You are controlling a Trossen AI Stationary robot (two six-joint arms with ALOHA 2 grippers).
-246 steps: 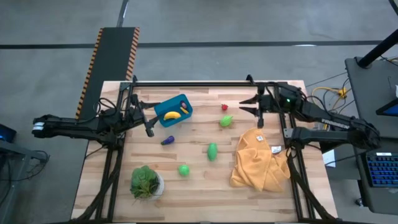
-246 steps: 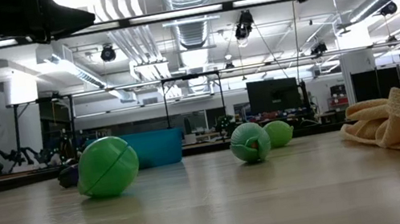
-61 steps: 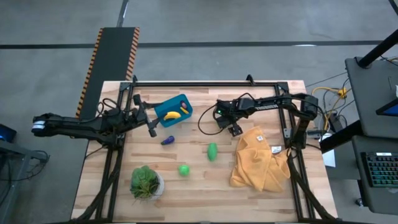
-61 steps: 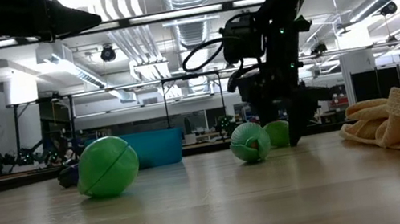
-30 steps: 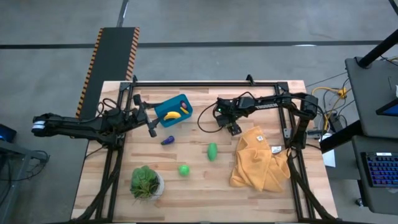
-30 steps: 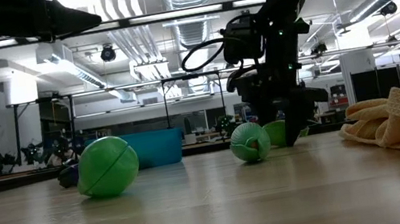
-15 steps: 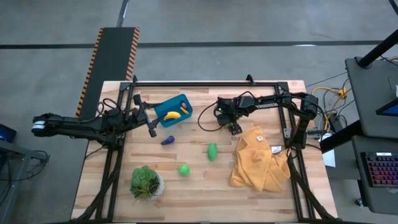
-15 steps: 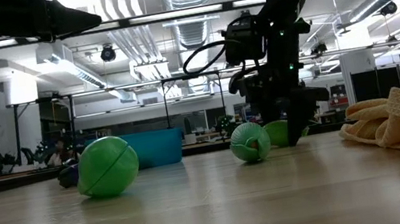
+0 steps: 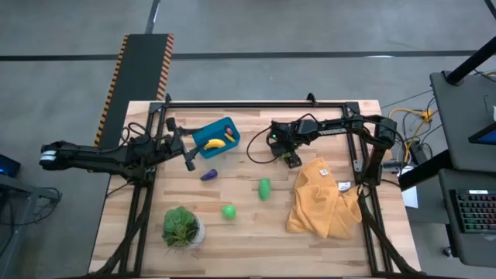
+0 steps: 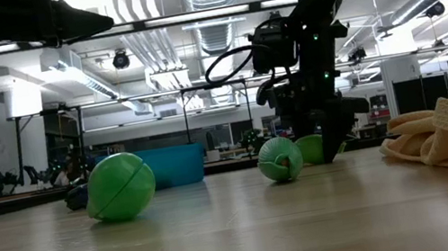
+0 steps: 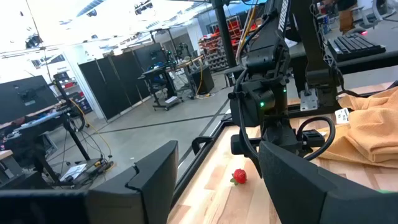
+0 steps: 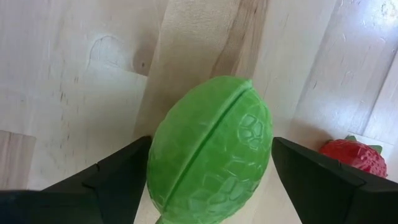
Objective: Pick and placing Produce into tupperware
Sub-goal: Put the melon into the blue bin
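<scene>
The right gripper hung directly over the green fruit — fingers spread, one on each side, not yet pinching — its seam running diagonally between them.

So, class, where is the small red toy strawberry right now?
The small red toy strawberry lies on the wooden table, right of centre near its far edge, beside the right gripper.

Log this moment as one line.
right tool: open, straddling green fruit | left tool: open, waiting near tupperware | banana: in tupperware
</scene>
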